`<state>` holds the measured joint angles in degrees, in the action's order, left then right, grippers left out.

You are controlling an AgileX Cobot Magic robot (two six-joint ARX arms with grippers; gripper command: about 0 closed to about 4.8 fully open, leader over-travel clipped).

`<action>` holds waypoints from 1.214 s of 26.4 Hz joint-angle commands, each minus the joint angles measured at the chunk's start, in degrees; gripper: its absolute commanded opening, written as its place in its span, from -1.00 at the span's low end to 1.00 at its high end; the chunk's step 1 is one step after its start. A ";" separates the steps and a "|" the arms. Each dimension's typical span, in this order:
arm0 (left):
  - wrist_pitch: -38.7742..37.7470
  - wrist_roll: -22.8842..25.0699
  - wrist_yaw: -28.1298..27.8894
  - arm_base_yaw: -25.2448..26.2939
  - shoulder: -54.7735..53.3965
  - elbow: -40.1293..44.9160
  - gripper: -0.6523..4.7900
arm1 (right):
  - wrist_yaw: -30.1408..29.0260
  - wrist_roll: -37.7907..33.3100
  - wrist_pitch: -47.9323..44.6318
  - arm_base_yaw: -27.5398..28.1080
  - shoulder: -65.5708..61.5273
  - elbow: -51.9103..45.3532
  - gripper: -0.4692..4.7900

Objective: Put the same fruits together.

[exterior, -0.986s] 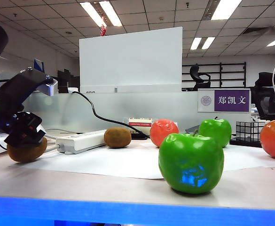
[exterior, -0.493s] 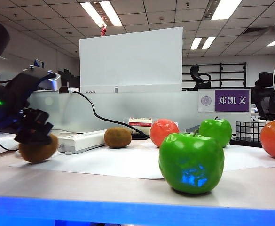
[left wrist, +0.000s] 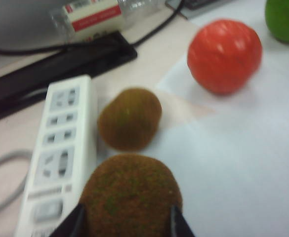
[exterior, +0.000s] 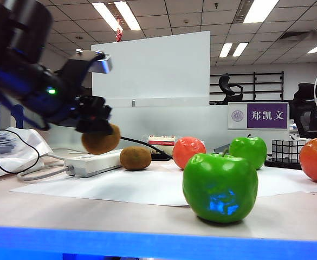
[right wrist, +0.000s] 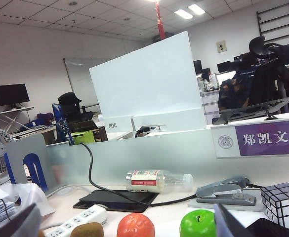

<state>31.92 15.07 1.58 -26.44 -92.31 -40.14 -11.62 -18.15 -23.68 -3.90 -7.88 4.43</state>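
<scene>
Desk: left end effector (left wrist: 127, 222) grips kiwi (left wrist: 129, 195); stapler (right wrist: 227, 192) only right-wrist; right end effector (right wrist: 127, 222) open.

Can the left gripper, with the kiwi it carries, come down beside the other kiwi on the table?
Probably yes: the left gripper holds its kiwi up beside the second kiwi, with bare table beside it; only the power strip crowds one side.

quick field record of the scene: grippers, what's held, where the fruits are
left gripper: shut on a kiwi, lifted above the power strip
right gripper: open, holding nothing
second kiwi: on table beside power strip
orange-red fruits: one mid-table, one far right
green apples: one near camera, one behind
</scene>
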 commanded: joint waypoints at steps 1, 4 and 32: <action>-0.98 -0.72 2.78 0.00 -3.26 -3.67 -0.78 | -0.07 0.13 -1.05 -0.07 0.04 0.20 1.00; -1.01 -1.75 2.80 0.02 -6.93 -6.49 -0.78 | -0.04 0.15 -1.05 -0.07 0.04 0.20 1.00; 0.39 -0.44 6.14 0.11 -13.79 -11.39 0.40 | 0.09 0.20 -1.03 -0.02 0.00 0.20 1.00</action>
<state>31.31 14.04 7.44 -26.33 -106.06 -51.29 -11.60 -18.15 -23.70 -3.90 -7.86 4.43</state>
